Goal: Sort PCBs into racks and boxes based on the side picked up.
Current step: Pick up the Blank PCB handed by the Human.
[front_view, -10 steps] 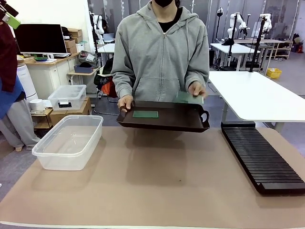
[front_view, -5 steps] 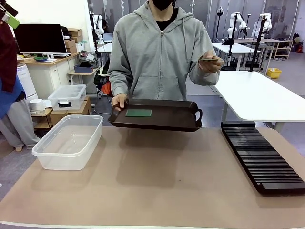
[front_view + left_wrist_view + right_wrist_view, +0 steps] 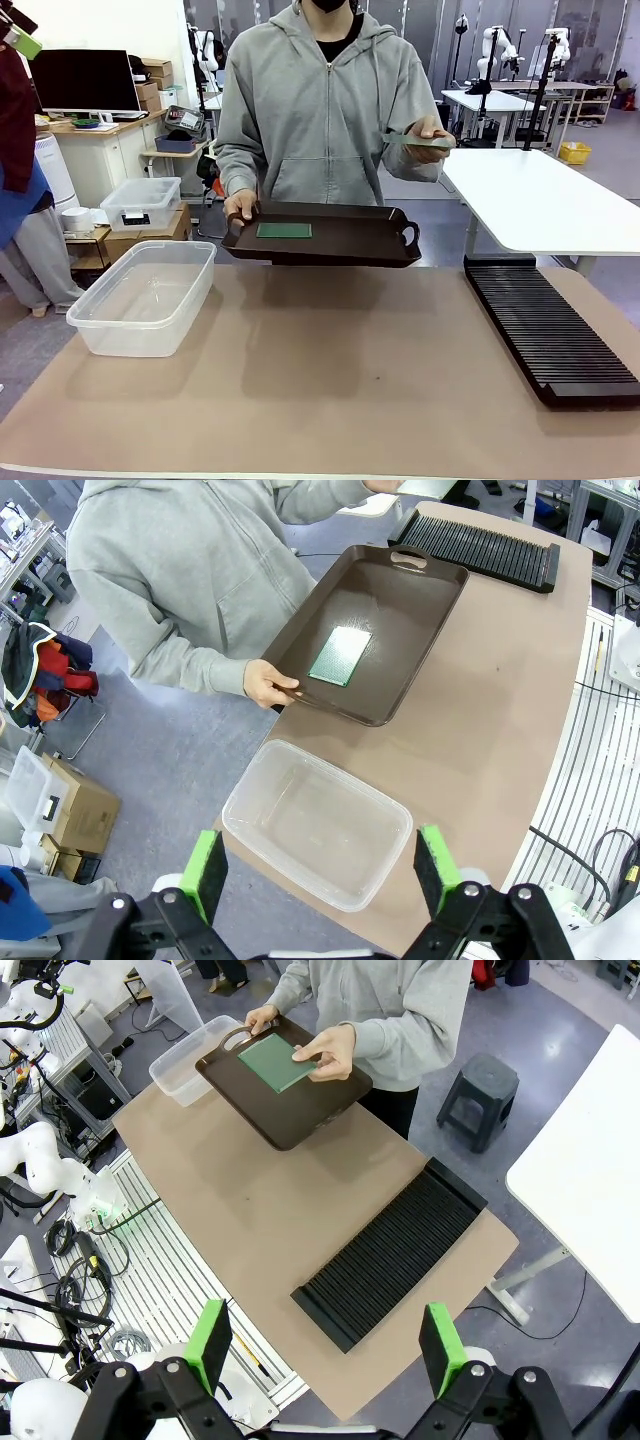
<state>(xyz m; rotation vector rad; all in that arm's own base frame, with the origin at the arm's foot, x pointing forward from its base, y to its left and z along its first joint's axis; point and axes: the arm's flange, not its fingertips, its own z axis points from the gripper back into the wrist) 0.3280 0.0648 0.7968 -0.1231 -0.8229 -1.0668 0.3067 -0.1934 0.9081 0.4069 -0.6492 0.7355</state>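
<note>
We judge the step in hand to be a handover. The person's hand holds one circuit board flat at chest height, above the right end of the tray and clear of it.

To take it well, we would bring the right end effector in level with the board's free edge. We would close on the bare margin well away from the person's fingers. We would also note which face is up, since that should decide between the rack and the tub.

Both end effectors stand wide open with nothing in them. The right one hangs high over the bench near the rack, and the left end effector hangs high over the tub.

The boards are thin, flat green rectangles. The raised one shows nearly edge-on from the front and pale green from the right wrist. The second board lies flat on the left half of the tray, near the person's other hand, which grips the tray's handle.

The tray is held just above the bench's far edge. The rack lies on the bench at the right and the tub at the left, and we see nothing in the tub.
</note>
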